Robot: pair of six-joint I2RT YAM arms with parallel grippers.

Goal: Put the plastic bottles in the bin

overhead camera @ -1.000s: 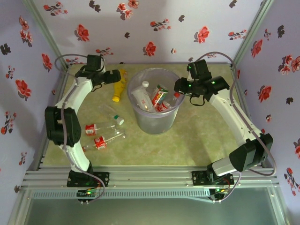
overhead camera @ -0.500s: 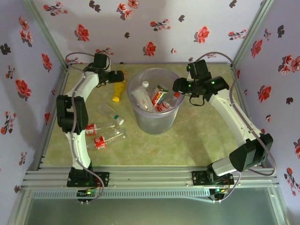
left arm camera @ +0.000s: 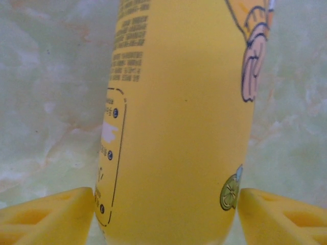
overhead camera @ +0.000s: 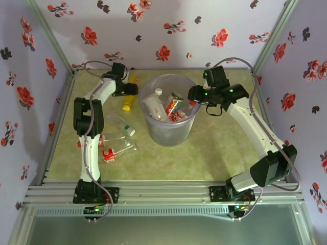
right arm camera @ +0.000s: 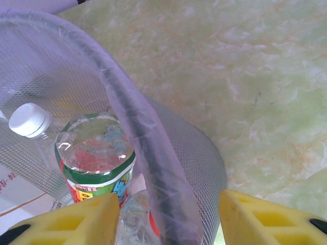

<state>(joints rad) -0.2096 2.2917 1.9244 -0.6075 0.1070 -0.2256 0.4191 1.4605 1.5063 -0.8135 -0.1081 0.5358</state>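
Slipping is the chief hazard. The yellow bottle [left arm camera: 179, 117] lies on the marbled green table top [overhead camera: 219, 153] just left of the bin [overhead camera: 168, 135]. The left gripper [overhead camera: 129, 90] is set across the bottle's body, with a yellow finger [left arm camera: 46, 219] at each side. Contact appears to be made, but whether the bottle is truly clamped cannot be told. If the smooth round body is pinched off-centre, it could be squeezed out or rolled toward the wall. If it is carried too low, the bin's rolled rim could be struck and the bottle dropped outside.

The right gripper [right arm camera: 168, 212] is held over the bin's right rim with its jaws parted and nothing grasped, and the rim passes between the fingers. A sideways move there could drag or tip the bin, in which several bottles [overhead camera: 173, 106] lie. More clear bottles [overhead camera: 113, 139] lie on the table beside the left arm.
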